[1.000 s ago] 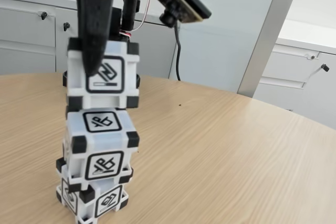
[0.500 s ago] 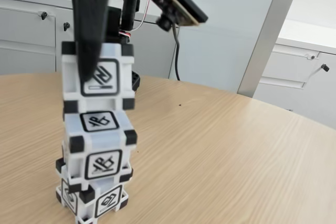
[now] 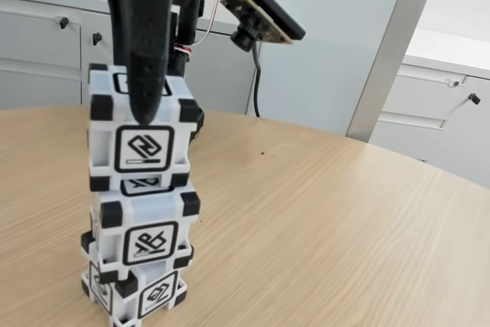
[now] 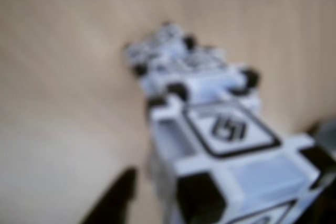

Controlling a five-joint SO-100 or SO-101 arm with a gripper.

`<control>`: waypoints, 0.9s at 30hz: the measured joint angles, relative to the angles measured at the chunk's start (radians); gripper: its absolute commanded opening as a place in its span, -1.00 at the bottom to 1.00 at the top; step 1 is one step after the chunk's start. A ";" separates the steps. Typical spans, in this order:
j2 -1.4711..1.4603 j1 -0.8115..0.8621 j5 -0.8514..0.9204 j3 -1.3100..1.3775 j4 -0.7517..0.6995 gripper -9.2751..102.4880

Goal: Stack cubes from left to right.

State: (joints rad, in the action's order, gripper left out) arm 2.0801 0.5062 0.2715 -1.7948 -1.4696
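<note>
We judge the black gripper (image 3: 145, 109) has released the third white plastic black-cornered cube (image 3: 142, 139) onto the two-cube stack (image 3: 145, 239) near the wooden table's (image 3: 329, 220) front-left edge; next, back away.

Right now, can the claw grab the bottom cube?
Probably not. The claw is up at the top cube, and that cube plus the middle cube sit on the bottom cube, so a grab would likely topple the stack.

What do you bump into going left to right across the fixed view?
Cabinet keys → stack of three cubes, its top cube under the arm's hand → small camera board → slanted metal post → drawer unit.
</note>
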 measured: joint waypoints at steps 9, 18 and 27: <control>0.147 0.000 -0.014 0.000 -0.075 -0.19; 0.523 0.000 -0.032 0.000 -0.120 -0.51; 0.598 -0.094 -0.138 0.000 -0.072 -0.83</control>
State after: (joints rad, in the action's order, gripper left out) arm 2.6783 0.4126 0.1335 -1.7948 -1.5417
